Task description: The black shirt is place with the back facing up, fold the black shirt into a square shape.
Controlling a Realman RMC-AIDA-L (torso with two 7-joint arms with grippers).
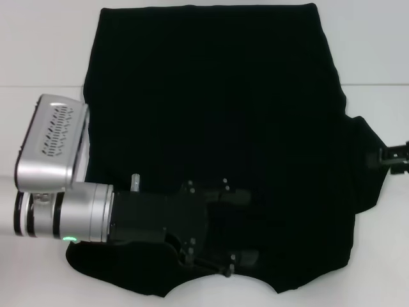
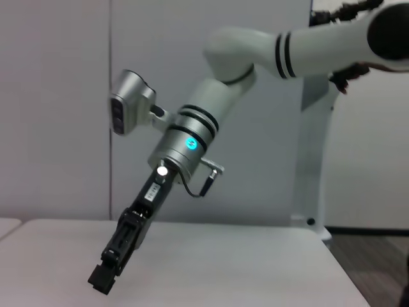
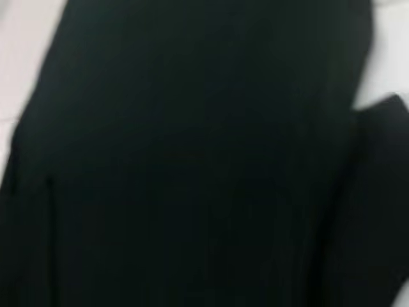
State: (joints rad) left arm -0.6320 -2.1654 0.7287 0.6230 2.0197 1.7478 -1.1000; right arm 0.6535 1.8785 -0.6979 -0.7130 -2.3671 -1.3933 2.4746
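Lying spread across the middle of the white desk [image 1: 38,38], the black shirt [image 1: 217,109] shows only plain dark cloth; its neckline is in full view at six o'clock. One sleeve juts out at three o'clock. The left pincer [image 1: 239,227] hangs over the shirt's near part around six o'clock, black against black, but it is wide open. The right pincer [image 1: 395,158] sits at the three o'clock edge beside the sleeve, mostly cut off, its state unreadable.

The black shirt [image 1: 217,128] lies spread flat, plain side up.
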